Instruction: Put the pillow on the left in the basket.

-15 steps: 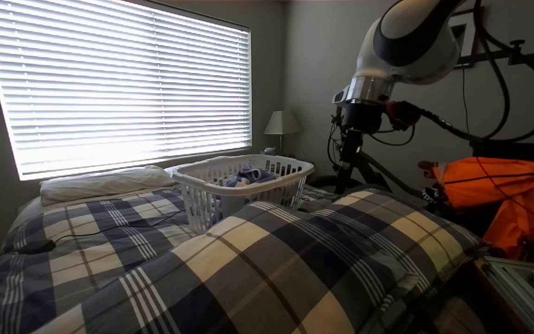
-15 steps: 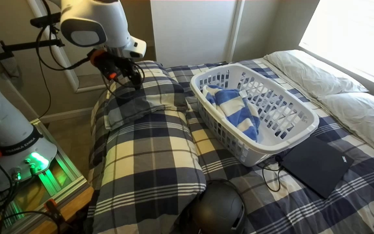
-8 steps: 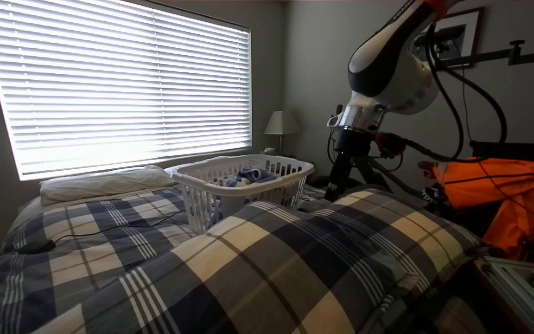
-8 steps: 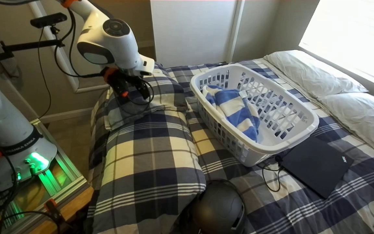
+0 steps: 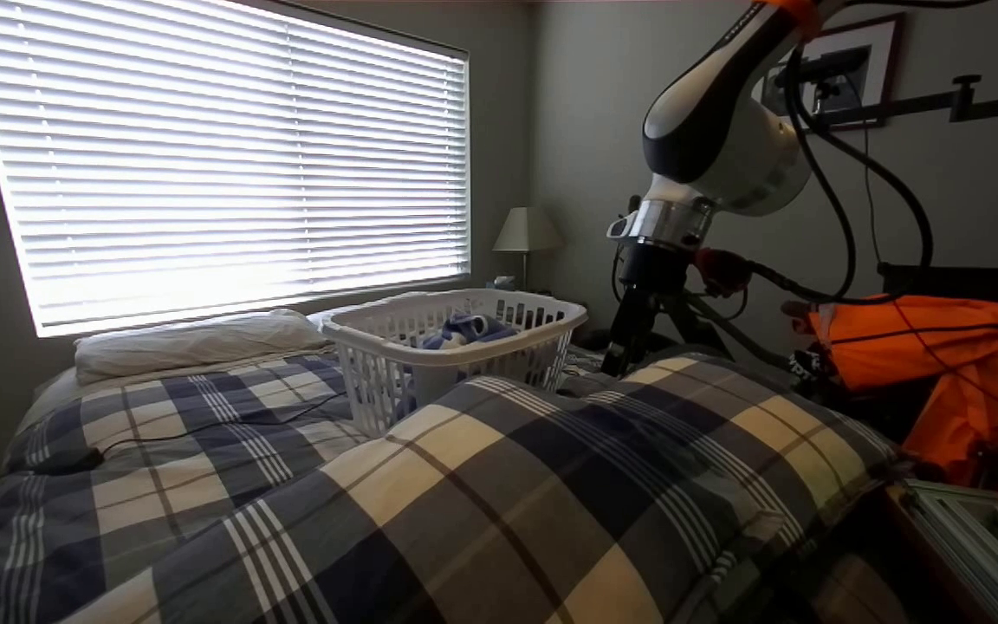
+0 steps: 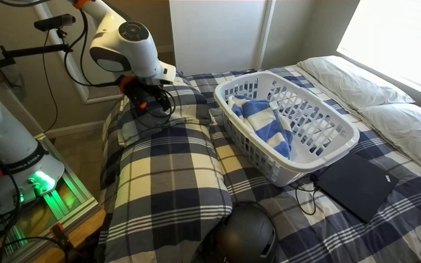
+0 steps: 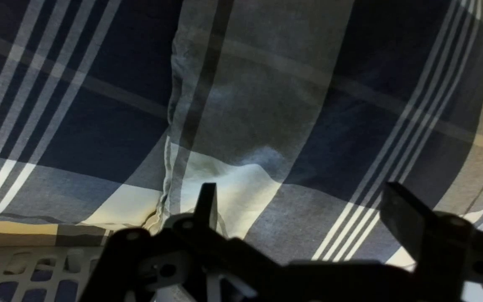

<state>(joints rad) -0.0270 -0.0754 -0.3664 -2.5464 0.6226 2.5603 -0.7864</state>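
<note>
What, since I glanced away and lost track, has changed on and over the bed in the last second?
The white robot arm lowered its open black two-fingered gripper over the plump navy, cream and tan plaid pillow on its left, shifting toward the white latticed plastic basket. Nothing was visibly gripped or released. The pillow, basket, blue-and-white striped cloth inside it and rounded black helmet stayed put.

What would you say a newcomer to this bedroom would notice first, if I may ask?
Most likely the white basket on the plaid bed, holding a blue-and-white towel. Next comes the robot arm, its open jaws over the plaid pillow farther back in an exterior view. The bright window beyond the bed glares in both exterior views.
</note>
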